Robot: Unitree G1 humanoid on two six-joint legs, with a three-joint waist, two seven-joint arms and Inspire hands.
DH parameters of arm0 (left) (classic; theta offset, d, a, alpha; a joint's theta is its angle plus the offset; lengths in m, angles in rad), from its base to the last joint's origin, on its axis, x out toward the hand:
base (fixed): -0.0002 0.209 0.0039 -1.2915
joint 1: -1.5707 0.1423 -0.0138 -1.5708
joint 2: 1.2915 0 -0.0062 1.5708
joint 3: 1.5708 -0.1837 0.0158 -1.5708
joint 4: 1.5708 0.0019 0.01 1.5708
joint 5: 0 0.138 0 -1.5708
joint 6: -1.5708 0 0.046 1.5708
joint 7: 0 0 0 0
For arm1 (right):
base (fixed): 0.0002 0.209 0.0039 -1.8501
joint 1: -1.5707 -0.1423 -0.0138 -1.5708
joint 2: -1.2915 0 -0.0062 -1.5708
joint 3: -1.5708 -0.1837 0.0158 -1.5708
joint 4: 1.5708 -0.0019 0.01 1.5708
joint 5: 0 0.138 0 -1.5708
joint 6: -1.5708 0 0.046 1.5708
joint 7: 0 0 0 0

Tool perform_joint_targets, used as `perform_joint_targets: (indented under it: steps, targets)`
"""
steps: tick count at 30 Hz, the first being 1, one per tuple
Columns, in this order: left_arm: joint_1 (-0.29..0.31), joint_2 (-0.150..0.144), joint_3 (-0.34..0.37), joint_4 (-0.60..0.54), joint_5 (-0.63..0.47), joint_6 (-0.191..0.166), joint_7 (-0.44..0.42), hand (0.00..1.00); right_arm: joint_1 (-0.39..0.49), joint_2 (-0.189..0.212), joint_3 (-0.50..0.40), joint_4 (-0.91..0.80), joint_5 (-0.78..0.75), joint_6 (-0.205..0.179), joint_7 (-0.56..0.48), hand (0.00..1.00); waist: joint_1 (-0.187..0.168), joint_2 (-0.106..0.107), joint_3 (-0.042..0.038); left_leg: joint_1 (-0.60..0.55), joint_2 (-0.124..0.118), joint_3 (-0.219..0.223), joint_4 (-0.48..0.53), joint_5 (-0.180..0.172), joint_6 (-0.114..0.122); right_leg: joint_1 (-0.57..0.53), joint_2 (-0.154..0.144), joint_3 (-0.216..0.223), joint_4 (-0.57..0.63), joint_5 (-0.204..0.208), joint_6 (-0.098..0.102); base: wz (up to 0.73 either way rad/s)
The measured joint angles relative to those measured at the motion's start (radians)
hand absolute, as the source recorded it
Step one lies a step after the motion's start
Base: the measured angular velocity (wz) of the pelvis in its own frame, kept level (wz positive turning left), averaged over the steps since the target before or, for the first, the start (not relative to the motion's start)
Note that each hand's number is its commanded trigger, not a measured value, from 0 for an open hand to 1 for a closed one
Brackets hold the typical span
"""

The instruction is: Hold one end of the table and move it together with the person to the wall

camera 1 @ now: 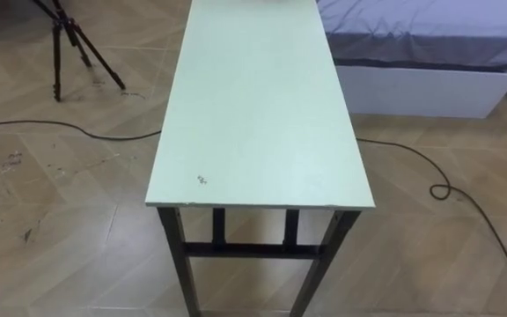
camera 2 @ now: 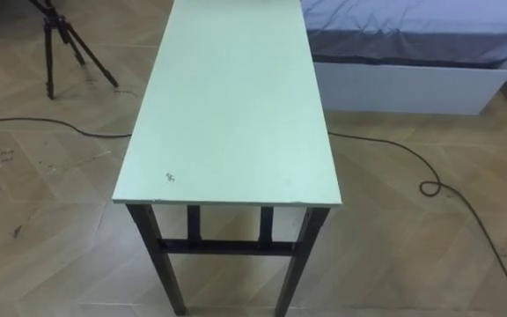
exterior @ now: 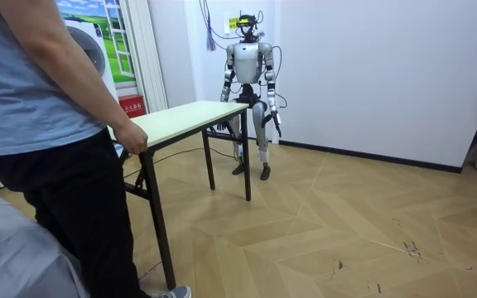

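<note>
The robot's left hand hangs low beside its hip, on the room view's right. It is too small there to tell whether the fingers are straight or curled. The right hand hangs on the other side, below the level of the tabletop, behind the table's end as that view sees it. I cannot tell its fingers either, or whether it touches the table.

Just in front of both hands stands the table, a long pale green top on dark legs, all of them on the wooden floor. Its short end faces the robot, which stands upright at that end.

At the far end from the hands, a person stands with one hand curled over the table's edge.

Beyond the table to the right of the hands is a bed, and to the left a tripod.
</note>
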State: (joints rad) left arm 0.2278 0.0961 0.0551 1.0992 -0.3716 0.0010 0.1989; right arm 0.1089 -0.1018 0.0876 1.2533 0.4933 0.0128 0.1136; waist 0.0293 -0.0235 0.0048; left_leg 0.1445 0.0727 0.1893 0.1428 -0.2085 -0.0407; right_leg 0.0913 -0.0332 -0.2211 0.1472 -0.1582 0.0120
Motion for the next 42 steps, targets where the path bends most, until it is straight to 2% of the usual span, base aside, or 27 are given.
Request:
perform_joint_targets:
  steps: [5,8,10,13,17,18,19,23,25,28,29,31,34,37,42]
  targets:
    - [0.0,0.0,0.002,0.021,-0.184,0.024,-0.075,0.0,0.001,-0.001,-0.017,0.001,0.036,0.012,0.023,0.0,0.003,0.011,-0.0004,0.001,0.0,0.0,0.002,0.0,0.0,-0.005,0.0,0.003,0.003,0.0,0.0,0.0]
    - [-0.003,-0.002,0.001,0.021,-0.316,0.035,-0.125,0.0,-0.001,-0.001,-0.036,-0.001,0.069,0.032,0.05,0.0,0.003,0.016,-0.0008,0.002,0.0,0.003,0.002,0.0,0.0,-0.006,0.0,0.003,0.004,0.0,0.0,0.0]
    - [-0.01,-0.003,0.002,0.019,-0.387,0.045,-0.152,0.0,0.0,-0.001,-0.039,-0.003,0.104,0.038,0.065,0.0,0.003,0.017,-0.0011,0.001,0.0,0.006,0.003,0.0,0.0,-0.007,0.0,0.003,0.004,0.0,0.0,0.0]
    - [-0.032,-0.004,-0.011,0.019,-0.534,0.057,-0.199,0.0,0.004,-0.013,-0.044,-0.026,0.227,0.071,0.073,0.0,0.0,0.019,-0.0008,-0.003,0.0,0.005,0.008,0.0,0.0,-0.006,-0.002,-0.002,0.003,0.0,0.0,0.0]
    - [-0.037,-0.001,-0.068,-0.004,-0.7,0.064,-0.211,0.0,0.021,-0.026,-0.044,-0.108,0.378,0.089,0.072,0.0,-0.013,0.023,-0.0025,-0.014,0.0,0.005,0.01,0.0,0.0,-0.016,-0.001,-0.001,0.006,0.0,0.0,0.0]
    - [-0.029,0.006,-0.102,-0.031,-0.767,0.065,-0.211,0.0,0.022,-0.025,-0.037,-0.153,0.43,0.094,0.071,0.0,-0.023,0.022,-0.0029,-0.016,0.001,0.005,0.011,0.0,0.0,-0.022,-0.001,-0.001,0.008,0.0,-0.001,0.0]
    - [-0.027,0.014,-0.142,-0.056,-0.833,0.064,-0.211,0.0,0.022,-0.025,-0.032,-0.189,0.506,0.097,0.072,0.0,-0.027,0.027,0.0005,-0.019,0.001,0.005,0.012,0.0,0.0,-0.026,-0.001,0.0,0.009,0.001,-0.002,0.0]
    - [-0.027,0.019,-0.19,-0.101,-0.955,0.054,-0.211,0.0,0.021,0.007,-0.006,-0.297,0.646,0.1,0.076,0.0,-0.031,0.038,-0.0004,-0.028,0.001,0.001,0.025,0.0,0.0,-0.026,-0.002,-0.001,0.007,0.001,-0.002,0.02]
    - [-0.025,0.029,-0.241,-0.176,-1.047,0.057,-0.21,0.0,0.021,0.019,0.053,-0.392,0.737,0.11,0.077,0.0,-0.042,0.045,0.0033,-0.037,0.001,-0.004,0.026,0.0,0.0,-0.028,-0.002,-0.006,0.006,0.002,-0.003,0.15]
    - [-0.041,0.013,-0.305,-0.334,-1.155,0.064,-0.21,0.0,0.016,0.028,0.125,-0.514,0.857,0.133,0.077,0.0,-0.055,0.049,0.0026,-0.047,0.001,-0.004,0.024,0.0,0.0,-0.038,-0.003,-0.008,0.017,0.002,-0.003,0.02]
    - [-0.048,0.004,-0.308,-0.36,-1.169,0.065,-0.21,0.0,0.015,0.032,0.13,-0.54,0.871,0.135,0.076,0.0,-0.057,0.049,0.0038,-0.045,0.001,-0.004,0.023,0.0,0.0,-0.04,-0.004,-0.007,0.024,0.002,-0.003,-0.11]
    - [-0.082,-0.039,-0.319,-0.429,-1.199,0.081,-0.211,0.0,0.013,0.057,0.132,-0.621,0.906,0.139,0.075,0.0,-0.075,0.047,0.0061,-0.038,0.001,-0.003,0.02,0.0,0.0,-0.037,-0.004,-0.003,0.026,0.002,-0.003,-0.07]
    - [-0.125,-0.053,-0.338,-0.473,-1.206,0.106,-0.211,0.0,-0.002,0.08,0.137,-0.654,0.927,0.143,0.075,0.0,-0.086,0.041,0.0114,-0.033,0.002,0.002,0.02,0.0,0.0,-0.037,-0.002,0.0,0.027,0.004,-0.006,-0.09]
    - [-0.151,-0.054,-0.334,-0.473,-1.204,0.125,-0.211,0.0,-0.014,0.081,0.132,-0.655,0.927,0.143,0.071,0.0,-0.087,0.04,0.0128,-0.036,0.002,0.002,0.02,0.0,0.0,-0.04,-0.002,0.0,0.028,0.004,-0.006,0.0]
    - [-0.152,-0.043,-0.332,-0.502,-1.205,0.132,-0.209,0.0,-0.035,0.069,0.128,-0.657,0.923,0.142,0.06,0.0,-0.087,0.038,0.0138,-0.036,0.003,0.004,0.021,0.0,0.0,-0.04,-0.002,0.0,0.028,0.004,-0.006,0.0]
